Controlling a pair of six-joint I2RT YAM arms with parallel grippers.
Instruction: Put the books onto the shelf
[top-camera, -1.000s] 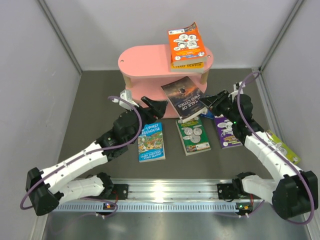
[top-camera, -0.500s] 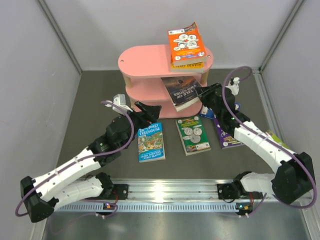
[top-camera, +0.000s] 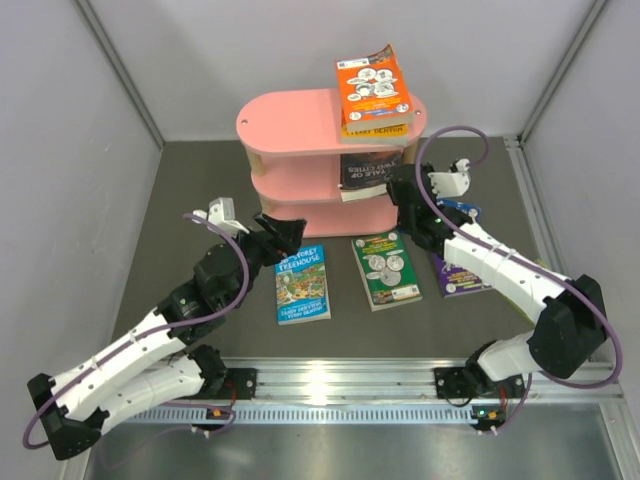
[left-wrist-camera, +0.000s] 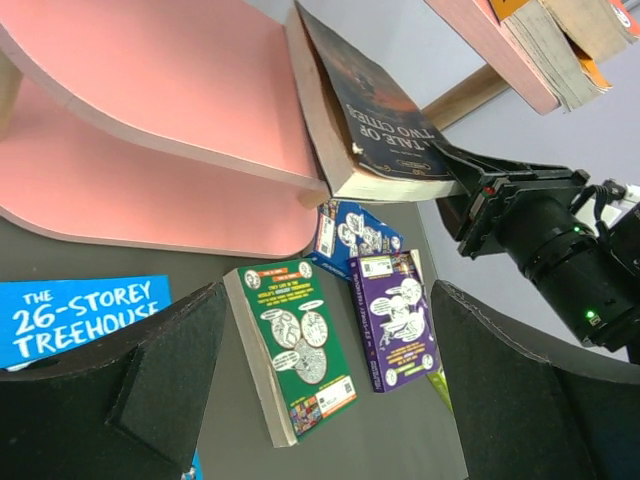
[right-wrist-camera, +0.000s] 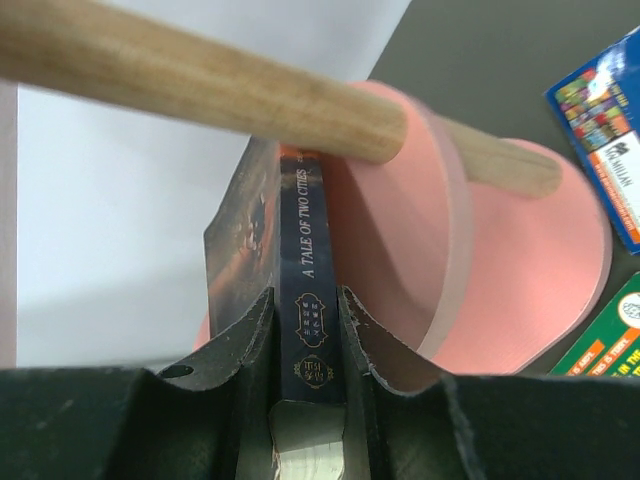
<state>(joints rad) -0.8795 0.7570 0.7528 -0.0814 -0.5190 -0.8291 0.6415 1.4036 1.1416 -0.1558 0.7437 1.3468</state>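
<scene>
Clearly the right tool (right-wrist-camera: 307, 305) is clamped on the dark book (right-wrist-camera: 310, 225) across its spine edge, a grip that lets the page side lead into the gap between the boards of the shelf (top-camera: 290, 125). In the top view the book sits in the upper centre of the frame, partly on the middle board under the top one, with its near end overhanging. Its spine reads "A TALE OF TWO CITIES".

The left tool (top-camera: 285, 232) hangs left of centre with its jaws wide apart and nothing between them. It is near the upper edge of the blue book (top-camera: 302, 285), titled "THE 26-STOREY TREEHOUSE", which is probably the next pick.

On the top board an orange book (top-camera: 372, 85) lies flat on a yellow-spined book (top-camera: 378, 128) marked "TERRY DENTON". A green book (top-camera: 386, 268) and a purple book (top-camera: 455, 268) wait on the bench (top-camera: 180, 200); their cover text is too small to read.
</scene>
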